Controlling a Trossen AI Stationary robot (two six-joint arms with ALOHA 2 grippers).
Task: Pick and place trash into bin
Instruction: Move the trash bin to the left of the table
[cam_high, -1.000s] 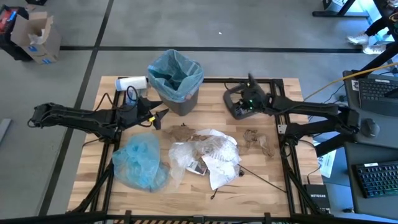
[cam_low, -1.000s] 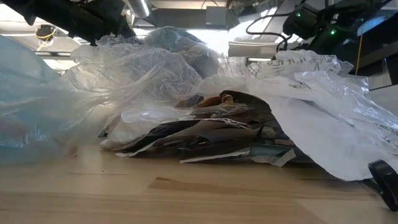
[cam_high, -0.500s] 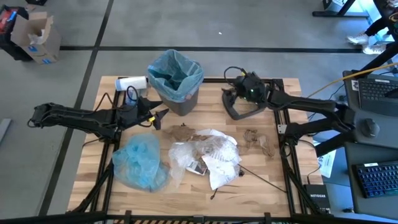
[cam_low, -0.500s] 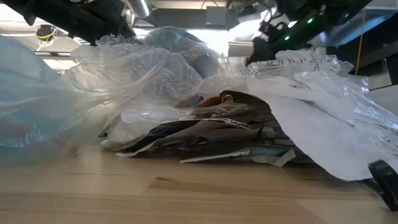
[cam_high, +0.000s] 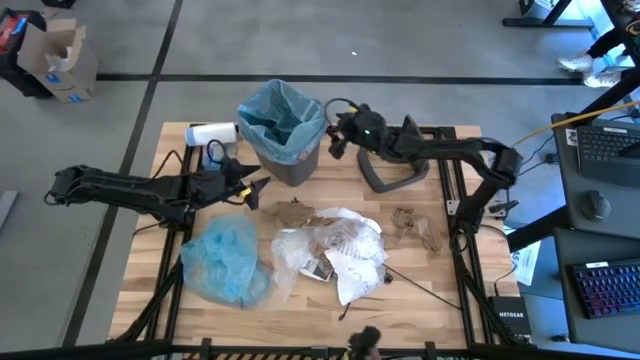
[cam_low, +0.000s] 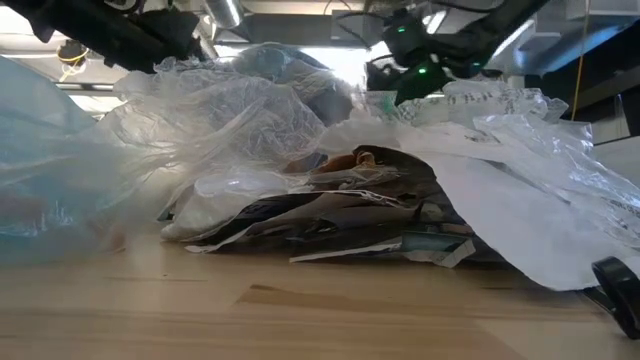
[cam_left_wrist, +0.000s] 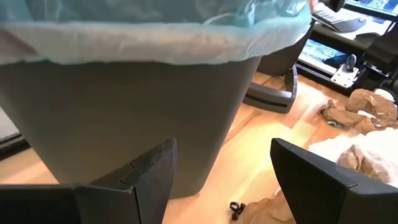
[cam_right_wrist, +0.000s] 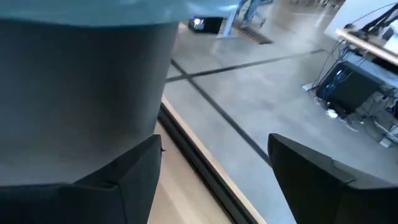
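The bin (cam_high: 283, 130), dark grey with a light blue liner (cam_left_wrist: 155, 37), stands at the table's far edge. The trash (cam_high: 330, 248) lies heaped mid-table: white mailers, clear wrap and crumpled brown paper (cam_high: 415, 228), with a thin dark stick (cam_high: 410, 285) to its right. My left gripper (cam_high: 258, 188) (cam_left_wrist: 217, 186) is open, just near-left of the bin, pointing at its wall. My right gripper (cam_high: 335, 135) (cam_right_wrist: 214, 180) is open beside the bin's right wall (cam_right_wrist: 81, 93), with nothing between its fingers.
The grey lid (cam_high: 392, 174) lies flat on the table right of the bin, below my right arm. A crumpled light blue bag (cam_high: 225, 262) sits near-left, and a white roll (cam_high: 212, 133) left of the bin. In the low view the pile (cam_low: 350, 210) fills the sight.
My right gripper has travelled along the table's far edge toward the left, from above the grey lid to the bin's right side, rolling at the wrist as it went. The lid stays on the table. My left arm has kept still.
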